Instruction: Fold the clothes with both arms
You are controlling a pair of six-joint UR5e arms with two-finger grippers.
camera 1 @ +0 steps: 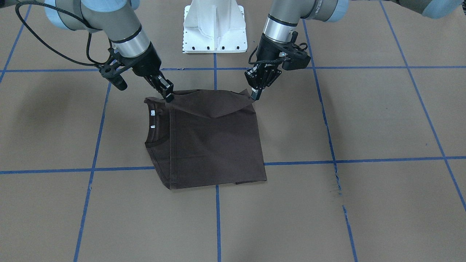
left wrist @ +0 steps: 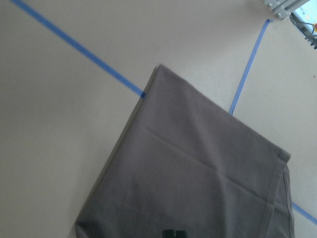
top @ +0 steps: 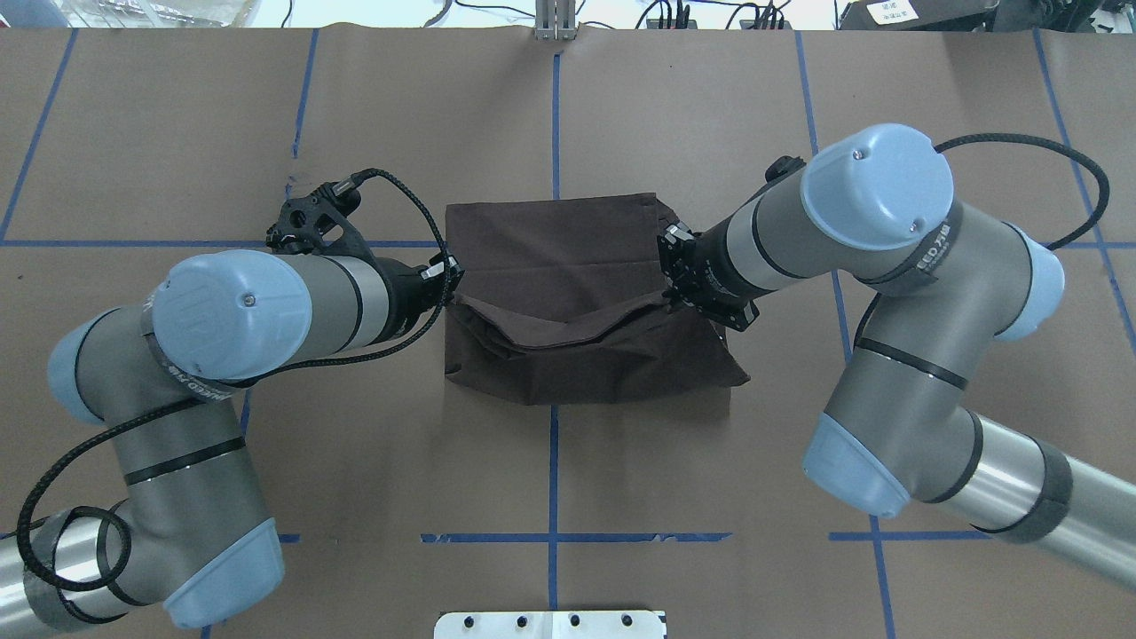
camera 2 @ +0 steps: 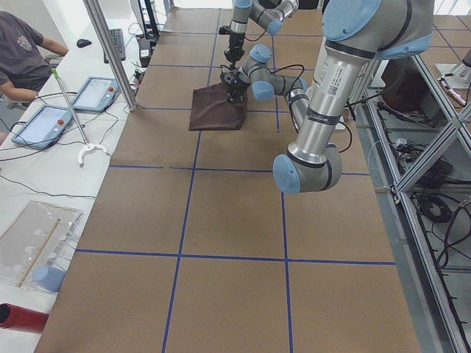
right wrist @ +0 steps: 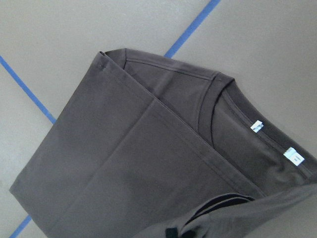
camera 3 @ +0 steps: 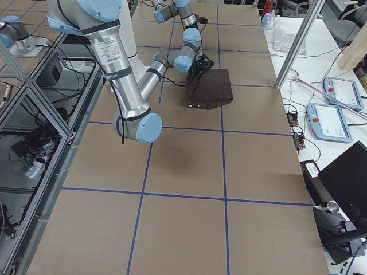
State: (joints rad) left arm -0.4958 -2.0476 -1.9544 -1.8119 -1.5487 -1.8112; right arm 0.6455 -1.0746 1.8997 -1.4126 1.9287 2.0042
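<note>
Brown shirt (camera 1: 214, 145) lies folded mid-surface (camera 1: 364, 116), collar (camera 1: 157, 140) at its 9 o'clock seen from the front. In overhead view L arm (top: 266, 311) comes in from shirt's 9 o'clock, R arm (top: 879, 191) from 3 o'clock. L jaws & R jaws each pinched tight on a corner of robot-side edge, held up, cloth sagging betw them

A dark brown shirt (right wrist: 129, 163) is seen lying folded on a tan table (right wrist: 74, 34) marked with blue tape lines (right wrist: 27, 91). A hemmed edge is laid slantwise over the ribbed collar (right wrist: 207, 106), inside which two small white labels (right wrist: 257, 127) are shown. Along the bottom edge, a fold of the cloth is held raised above the rest.
</note>
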